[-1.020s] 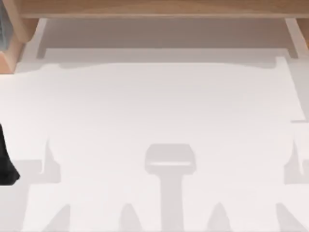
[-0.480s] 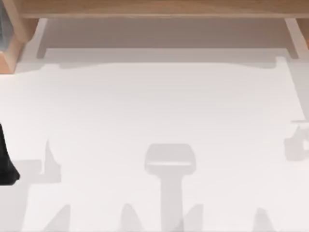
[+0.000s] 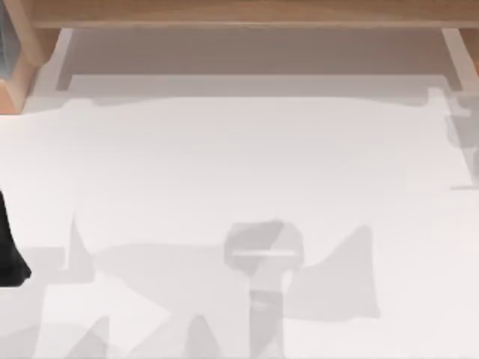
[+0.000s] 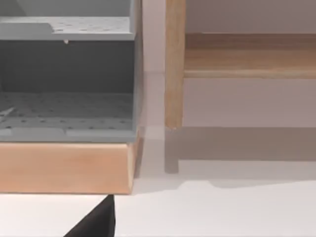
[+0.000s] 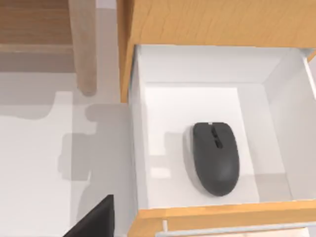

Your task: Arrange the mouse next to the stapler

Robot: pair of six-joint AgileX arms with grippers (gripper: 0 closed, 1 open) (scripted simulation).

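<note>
From the right wrist view a dark mouse [image 5: 216, 158] is seen lying flat in an open white drawer [image 5: 148, 148], toward its 6 o'clock edge. Whether either gripper is spread cannot be told. A white table [image 3: 239, 164] is seen from above, a wooden shelf [image 3: 239, 13] at 12 o'clock.

No words, numbers, labels or signs to read anywhere: none on the mouse [image 5: 216, 158], the drawer [image 5: 148, 148], the grey rack [image 4: 69, 74] or the white worktop [image 3: 239, 164].
</note>
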